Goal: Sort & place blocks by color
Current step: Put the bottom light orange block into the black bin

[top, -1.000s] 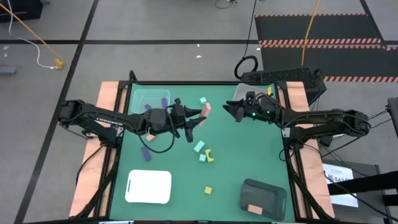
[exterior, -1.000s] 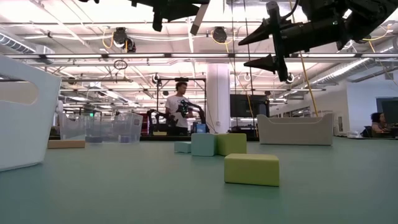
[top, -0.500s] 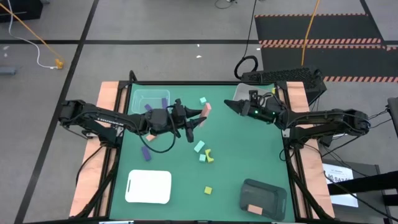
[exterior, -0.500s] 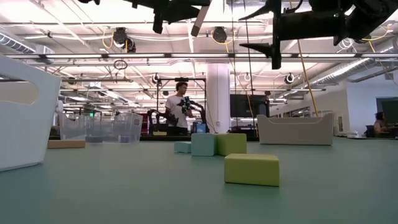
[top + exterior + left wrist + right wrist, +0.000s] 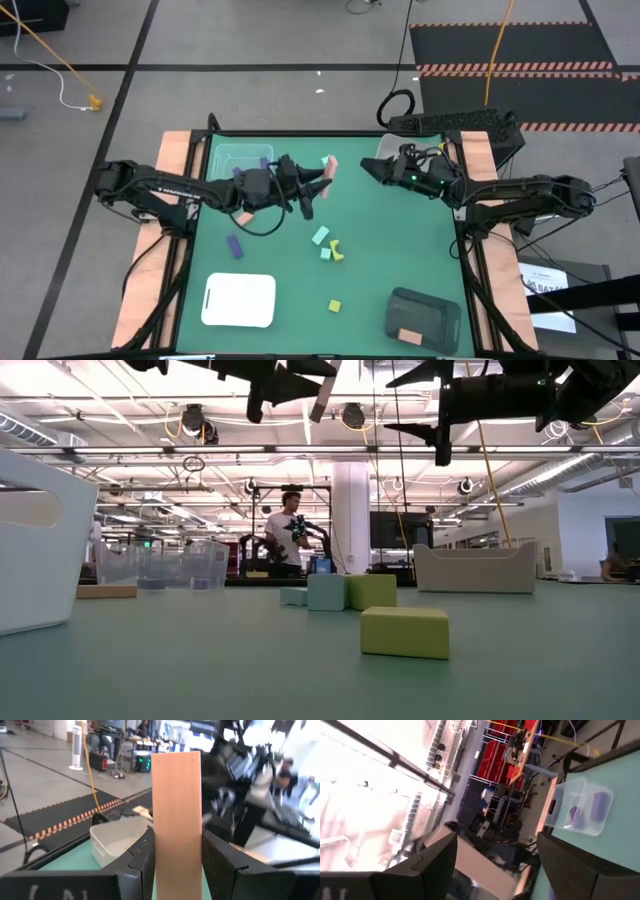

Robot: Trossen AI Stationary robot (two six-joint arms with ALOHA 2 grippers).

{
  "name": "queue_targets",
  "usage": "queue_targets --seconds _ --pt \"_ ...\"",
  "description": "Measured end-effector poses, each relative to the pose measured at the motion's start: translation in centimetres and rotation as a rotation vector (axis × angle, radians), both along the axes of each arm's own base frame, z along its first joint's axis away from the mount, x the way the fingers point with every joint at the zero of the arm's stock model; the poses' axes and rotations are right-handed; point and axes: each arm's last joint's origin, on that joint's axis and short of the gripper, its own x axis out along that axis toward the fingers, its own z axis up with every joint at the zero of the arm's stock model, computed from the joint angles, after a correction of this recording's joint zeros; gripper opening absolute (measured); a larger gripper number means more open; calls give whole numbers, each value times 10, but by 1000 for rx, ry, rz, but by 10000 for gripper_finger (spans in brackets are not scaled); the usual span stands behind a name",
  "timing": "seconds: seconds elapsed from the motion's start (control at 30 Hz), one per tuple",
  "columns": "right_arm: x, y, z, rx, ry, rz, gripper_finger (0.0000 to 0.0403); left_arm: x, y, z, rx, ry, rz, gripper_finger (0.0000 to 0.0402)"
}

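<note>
My left gripper (image 5: 320,178) hovers over the far middle of the table, shut on a salmon pink bar (image 5: 331,168). My right gripper (image 5: 367,170) hangs open just to the right of it, facing it, high above the table (image 5: 428,405). Resting flat on the green mat are two mint blocks (image 5: 320,236), a yellow arch (image 5: 339,251), a yellow cube (image 5: 335,305), a purple bar (image 5: 234,246) and a mint cube (image 5: 326,160). Purple blocks lie in the clear tub (image 5: 240,160), and a pink block (image 5: 408,335) lies in the dark tray (image 5: 440,305). My left gripper pinches the salmon pink bar's lower half (image 5: 176,845) between its two fingers (image 5: 144,857), one on each long face. The bar stands across the fingers, held at their tips. The bar is lifted clear of the table (image 5: 326,388).
A white tray (image 5: 239,300) sits at the near left and the dark tray at the near right. A white tub (image 5: 392,150) stands at the far right corner and the clear tub at the far left. A person (image 5: 285,535) stands in the room beyond the table.
My left gripper has held the pink bar nearly in place, still shut on it. My right gripper has risen a little and levelled out, staying open.
</note>
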Motion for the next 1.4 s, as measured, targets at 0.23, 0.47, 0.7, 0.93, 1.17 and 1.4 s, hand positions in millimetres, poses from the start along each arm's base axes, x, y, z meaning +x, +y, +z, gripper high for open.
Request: queue_targets --seconds 0.23,0.47,0.7,0.93,1.17,1.4 --pt "1 6 1 -285 73 10 263 0 13 6 -161 -124 14 125" --pt "25 21 6 -480 132 71 263 0 13 10 -255 -192 -17 125" --pt "63 28 5 -687 196 123 263 0 6 8 -281 -182 -40 125" --pt "85 27 3 -730 130 183 263 1 -3 7 -311 -168 -94 125" --pt "94 28 5 -744 101 214 240 1 -4 6 -319 -165 -95 125" --pt "94 28 6 -718 86 221 116 1 -4 6 -305 -160 -95 125"
